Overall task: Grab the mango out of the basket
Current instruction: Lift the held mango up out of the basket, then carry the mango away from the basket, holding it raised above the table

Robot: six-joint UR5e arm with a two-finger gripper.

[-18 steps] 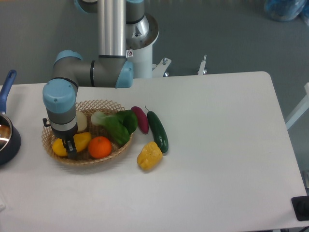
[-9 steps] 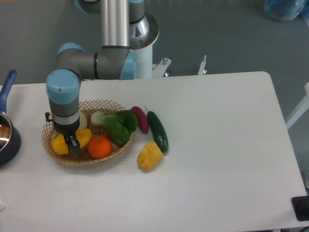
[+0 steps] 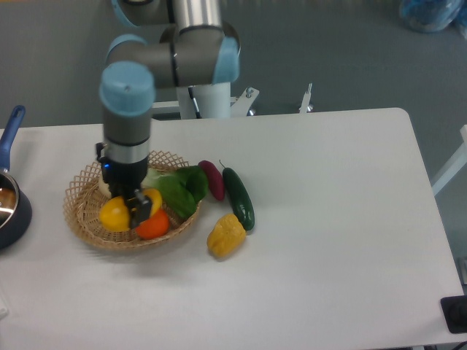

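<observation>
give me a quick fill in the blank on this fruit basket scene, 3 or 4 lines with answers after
1. The end effector is shut on the ____, a smooth yellow fruit.
2. The round orange sits inside the woven ____.
3. The lumpy yellow pepper lies on the table, ____ the basket.
4. The dark green cucumber lies right beside the ____ eggplant.

Missing words: mango; basket; outside; purple

White surface [image 3: 328,219]. Lumpy yellow pepper [image 3: 225,235] beside dark green cucumber [image 3: 238,198]; purple eggplant [image 3: 213,179] alongside. Leafy green vegetable [image 3: 179,189], round orange fruit [image 3: 153,225]. Dark blue-handled pot [image 3: 9,204] at left edge.
</observation>
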